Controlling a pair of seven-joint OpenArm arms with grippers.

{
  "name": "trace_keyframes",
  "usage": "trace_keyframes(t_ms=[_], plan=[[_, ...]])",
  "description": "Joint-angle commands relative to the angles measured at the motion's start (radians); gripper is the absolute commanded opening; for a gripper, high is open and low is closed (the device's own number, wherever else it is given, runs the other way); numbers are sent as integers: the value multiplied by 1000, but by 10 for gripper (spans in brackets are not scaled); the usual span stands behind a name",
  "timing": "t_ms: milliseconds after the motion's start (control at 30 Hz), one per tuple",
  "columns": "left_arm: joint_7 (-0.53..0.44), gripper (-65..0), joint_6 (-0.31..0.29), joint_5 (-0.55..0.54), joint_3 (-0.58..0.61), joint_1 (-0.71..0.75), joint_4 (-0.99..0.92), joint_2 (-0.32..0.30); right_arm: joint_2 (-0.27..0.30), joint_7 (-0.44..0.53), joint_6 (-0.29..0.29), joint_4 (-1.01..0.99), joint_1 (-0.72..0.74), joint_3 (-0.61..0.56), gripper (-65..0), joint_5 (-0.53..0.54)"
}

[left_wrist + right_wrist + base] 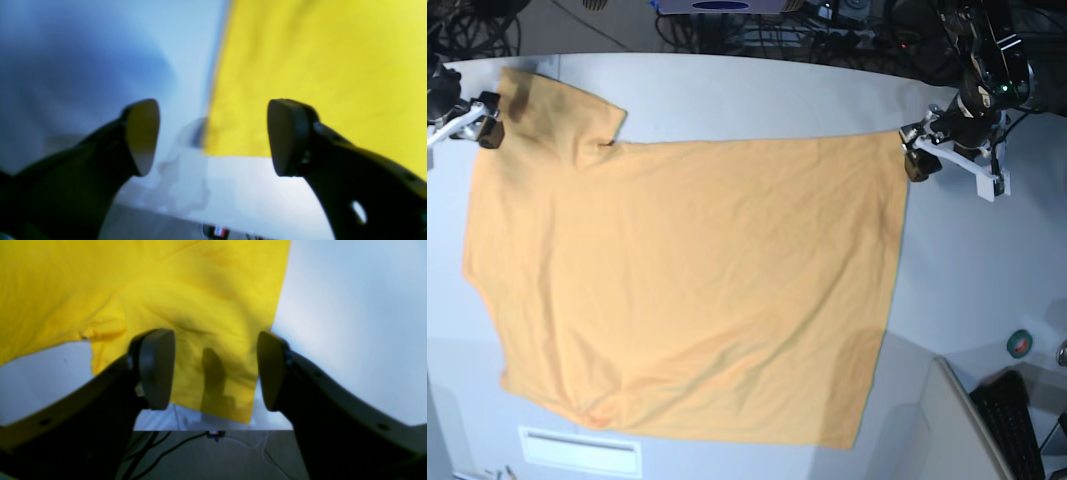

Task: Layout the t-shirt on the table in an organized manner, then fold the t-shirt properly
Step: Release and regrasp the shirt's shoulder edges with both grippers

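The orange t-shirt point(687, 290) lies spread flat on the white table point(757, 90), with one short sleeve point(557, 115) at the far left. It looks yellow in the wrist views. My left gripper point(917, 160) is open and empty at the shirt's far right corner. In the left wrist view the gripper point(213, 136) straddles that corner point(233, 140), one finger over table, one over cloth. My right gripper point(489, 130) is open and empty at the sleeve's outer end. In the right wrist view the gripper point(215, 370) hovers over the sleeve cloth point(200, 323).
A green tape roll point(1021, 343) and a black keyboard point(1017, 420) sit at the right front. Cables and equipment point(827, 20) lie beyond the far edge. A white strip point(577, 450) lies near the front left. The table edge point(213, 430) is close behind the sleeve.
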Motion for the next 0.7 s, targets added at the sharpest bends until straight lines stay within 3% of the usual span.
trace_keyframes(t_ms=[0,200,367,533,600,667], plan=[[-6,-135,-34,-13,-12,0,-21,7,4,11,26,16,-1,15,-264,18],[-8,-128,-156,-13,-32,-7,-179,13,-19,4,110,-15,21,119,-261,90],[-9,-132,-182,-13,-27,-40,-250,16,-10,4,164,-169,21,210,-261,259],[-9,-137,-187,-15,-26,-79,-316,31,56,4,207,-351,32,222,-261,277],[-9,-191,-196,-15,-24,-80,-320,36,83,4,224,-396,38,222,-261,276],[-9,-346,-196,-15,-17,-80,-322,36,102,4,228,-436,42,220,-261,276]])
